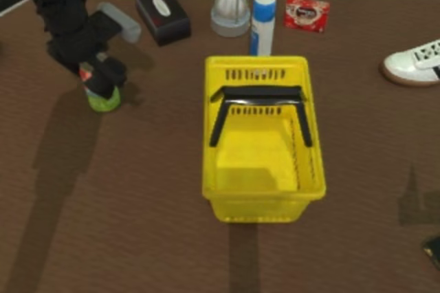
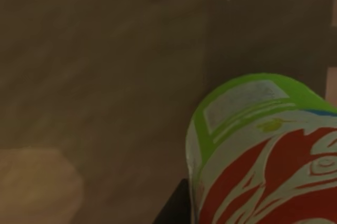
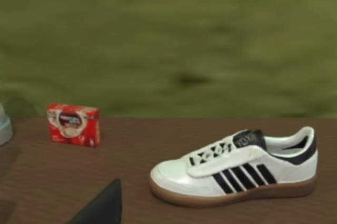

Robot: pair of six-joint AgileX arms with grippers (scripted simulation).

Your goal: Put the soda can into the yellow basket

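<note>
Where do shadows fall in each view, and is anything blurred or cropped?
Top view: a long shadow runs from the left gripper toward the near edge. Left wrist view: the soda can fills the corner, cropped and soft. Right wrist view: the shoe is crisp, the green backdrop blurred.

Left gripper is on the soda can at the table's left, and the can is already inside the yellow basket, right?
Not quite. The left gripper is on the soda can at the table's left, but the can is outside the yellow basket, which sits mid-table. The top view shows it.
</note>
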